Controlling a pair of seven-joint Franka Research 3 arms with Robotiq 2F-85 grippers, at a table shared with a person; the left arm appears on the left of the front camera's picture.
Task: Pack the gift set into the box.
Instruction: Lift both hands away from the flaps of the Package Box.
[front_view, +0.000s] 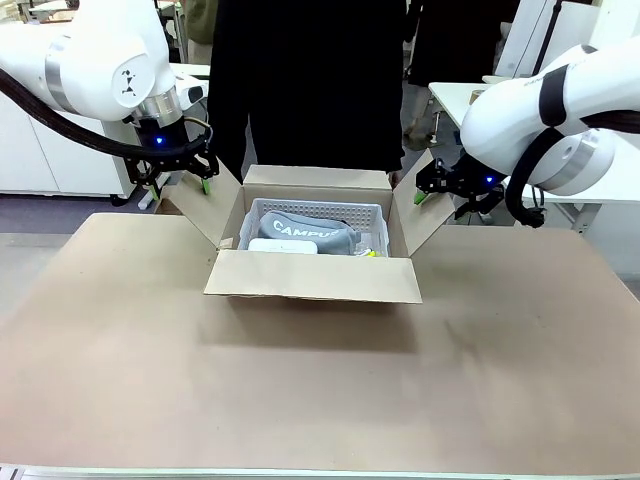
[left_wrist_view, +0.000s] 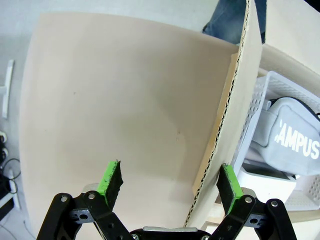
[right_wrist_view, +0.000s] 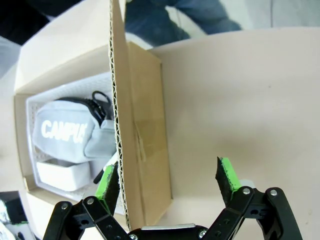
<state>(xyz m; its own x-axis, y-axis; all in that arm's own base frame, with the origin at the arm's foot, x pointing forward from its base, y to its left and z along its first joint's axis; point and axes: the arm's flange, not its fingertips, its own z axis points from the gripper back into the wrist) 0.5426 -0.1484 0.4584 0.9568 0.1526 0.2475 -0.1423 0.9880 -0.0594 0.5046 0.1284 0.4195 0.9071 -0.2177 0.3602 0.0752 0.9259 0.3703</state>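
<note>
The brown cardboard box (front_view: 315, 277) stands open mid-table with its flaps spread. Inside it sits the gift set: a white perforated basket (front_view: 372, 211) holding a grey "CAMPUS" pouch (front_view: 310, 233) and a small white box (front_view: 282, 246). My left gripper (front_view: 180, 175) is open at the box's left flap (front_view: 205, 208). In the left wrist view that flap's corrugated edge (left_wrist_view: 220, 135) runs between the gripper's (left_wrist_view: 170, 185) green pads. My right gripper (front_view: 440, 185) is open at the right flap (front_view: 420, 215). That flap's edge (right_wrist_view: 117, 125) passes between the gripper's (right_wrist_view: 167, 179) fingers, close to one pad.
A person in dark clothes (front_view: 310, 80) stands right behind the box at the table's far edge. The brown tabletop (front_view: 320, 390) stretches wide and bare in front of the box. White tables and equipment stand behind both arms.
</note>
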